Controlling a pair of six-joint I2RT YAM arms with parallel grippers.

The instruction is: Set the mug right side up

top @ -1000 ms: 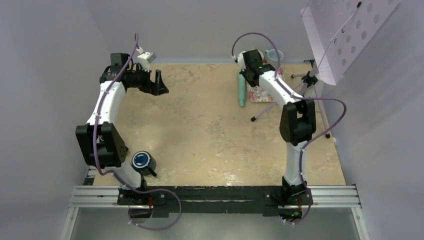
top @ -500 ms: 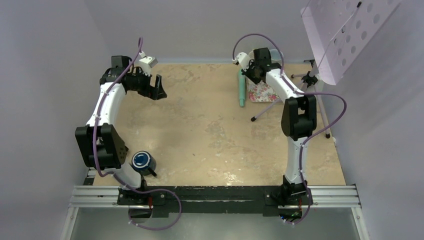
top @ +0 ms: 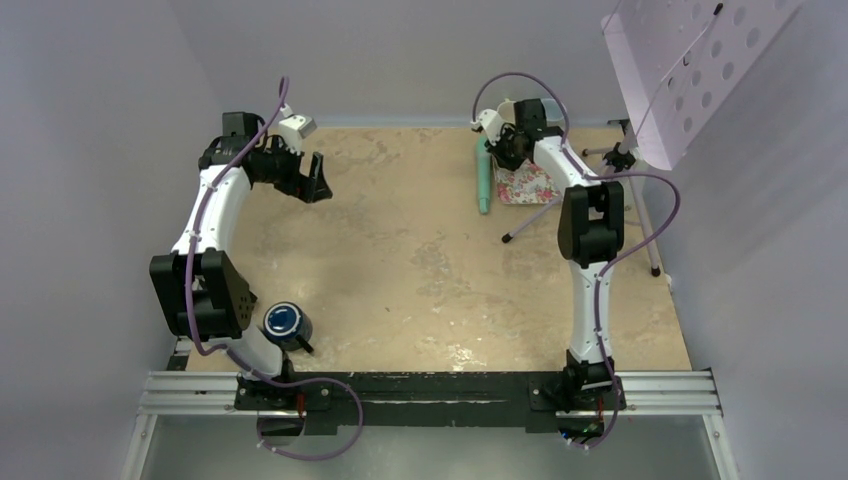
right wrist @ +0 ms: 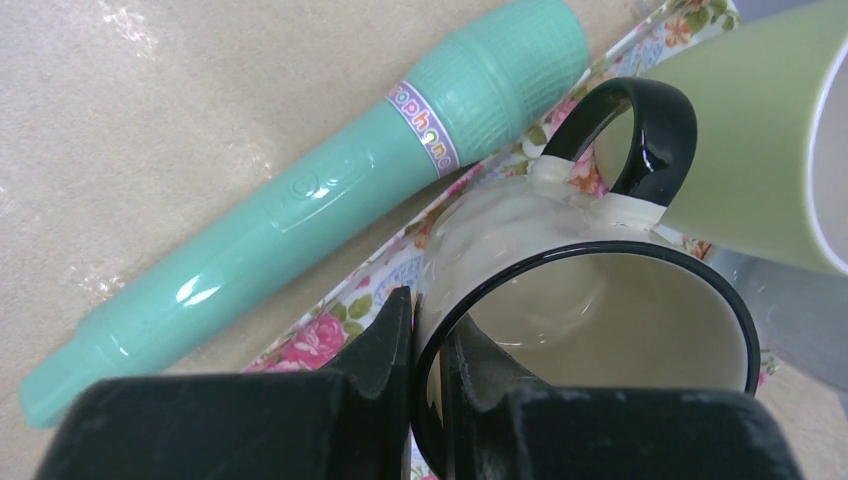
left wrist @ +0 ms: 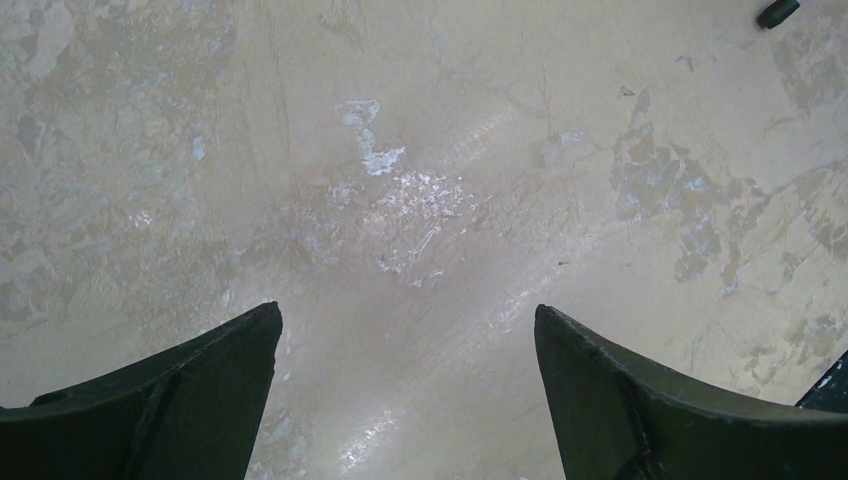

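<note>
Beige mottled table fills the overhead view, with both white-and-black arms reaching toward its far edge. The left arm arcs up the left side of the frame with its elbow bent, holding the left gripper over bare tabletop in the upper left. Its wrist view shows two dark fingers spread wide with nothing between them.

The right arm runs up the right side of the frame to the upper middle, where the right gripper dips over a floral tray. Seen from the right wrist, its jaws pinch the wall of the mug, one finger outside the rim and the other inside.

The mug is cream with a glossy black rim and a black handle that points toward the upper right of the frame. Its mouth faces the wrist camera, showing a pale interior. It sits over the rose-patterned tray; whether it rests there or hangs above cannot be told.

A green cup with a white rim stands just behind the handle at the right edge, its contents hidden. A grey vessel is only partly in view at lower right. A teal toy microphone lies flat on the table just beside the tray's left edge.
</note>
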